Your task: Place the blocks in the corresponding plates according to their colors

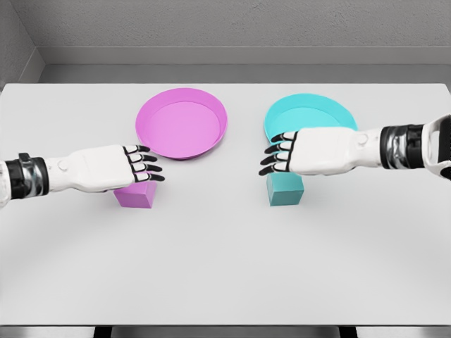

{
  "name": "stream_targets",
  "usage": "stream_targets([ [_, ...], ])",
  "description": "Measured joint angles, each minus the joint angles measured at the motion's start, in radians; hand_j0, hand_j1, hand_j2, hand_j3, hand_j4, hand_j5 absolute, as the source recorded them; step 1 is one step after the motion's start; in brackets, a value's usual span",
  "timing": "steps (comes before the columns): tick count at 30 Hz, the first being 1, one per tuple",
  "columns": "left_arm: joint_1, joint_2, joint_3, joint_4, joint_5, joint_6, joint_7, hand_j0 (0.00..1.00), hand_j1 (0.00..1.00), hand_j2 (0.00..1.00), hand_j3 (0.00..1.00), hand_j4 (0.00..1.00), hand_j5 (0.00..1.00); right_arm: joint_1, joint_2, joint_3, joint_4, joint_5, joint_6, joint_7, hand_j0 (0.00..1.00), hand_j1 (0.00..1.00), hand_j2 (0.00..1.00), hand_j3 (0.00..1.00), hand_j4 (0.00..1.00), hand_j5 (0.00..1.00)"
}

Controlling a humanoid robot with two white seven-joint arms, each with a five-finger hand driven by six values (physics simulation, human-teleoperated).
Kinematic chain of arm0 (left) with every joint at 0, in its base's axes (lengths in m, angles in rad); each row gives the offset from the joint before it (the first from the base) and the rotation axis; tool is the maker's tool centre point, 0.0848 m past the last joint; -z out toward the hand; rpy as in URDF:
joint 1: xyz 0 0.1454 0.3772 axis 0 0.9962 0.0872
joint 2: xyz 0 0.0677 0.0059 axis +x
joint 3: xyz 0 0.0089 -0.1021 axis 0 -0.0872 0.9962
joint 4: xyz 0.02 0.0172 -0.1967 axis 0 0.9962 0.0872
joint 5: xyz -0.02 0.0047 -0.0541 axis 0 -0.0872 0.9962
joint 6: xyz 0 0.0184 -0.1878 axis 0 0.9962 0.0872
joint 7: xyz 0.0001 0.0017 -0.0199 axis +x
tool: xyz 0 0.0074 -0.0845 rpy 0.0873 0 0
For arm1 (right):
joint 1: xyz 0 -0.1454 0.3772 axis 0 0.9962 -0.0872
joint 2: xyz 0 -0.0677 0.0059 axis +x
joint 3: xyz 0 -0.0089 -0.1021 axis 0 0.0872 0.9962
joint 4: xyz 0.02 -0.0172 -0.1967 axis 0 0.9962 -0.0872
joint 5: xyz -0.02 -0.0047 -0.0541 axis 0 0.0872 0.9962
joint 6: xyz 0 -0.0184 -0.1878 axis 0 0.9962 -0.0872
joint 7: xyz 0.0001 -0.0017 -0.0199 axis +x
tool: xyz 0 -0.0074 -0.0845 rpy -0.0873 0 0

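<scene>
A pink block (135, 196) sits on the white table just in front of the pink plate (182, 124). My left hand (139, 163) hovers over the block's top with fingers extended and relaxed, holding nothing. A teal block (285, 190) stands in front of the teal plate (310, 116). My right hand (276, 155) is above that block, fingers spread toward the left, also holding nothing. Both hands cover the blocks' upper parts and the right one also covers the teal plate's near rim.
The white table (225, 267) stretches wide in front of the blocks. A grey wall runs behind the table's far edge. Both plates sit side by side in the table's far half.
</scene>
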Motion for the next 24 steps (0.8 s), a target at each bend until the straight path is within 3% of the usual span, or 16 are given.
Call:
stream_targets([
  [18, 0.000, -0.019, -0.045, 0.002, -0.030, 0.000, 0.001, 1.00, 1.00, 1.00, 1.00, 1.00, 1.00, -0.002, 0.025, 0.034, 0.002, 0.106, 0.000, 0.000, 1.00, 1.00, 1.00, 1.00, 1.00, 1.00],
  [24, 0.002, -0.019, -0.046, 0.003, -0.044, 0.000, 0.001, 0.97, 0.97, 0.97, 0.97, 0.97, 0.97, -0.003, 0.042, 0.084, 0.004, 0.141, 0.000, 0.000, 1.00, 1.00, 1.00, 1.00, 1.00, 1.00],
])
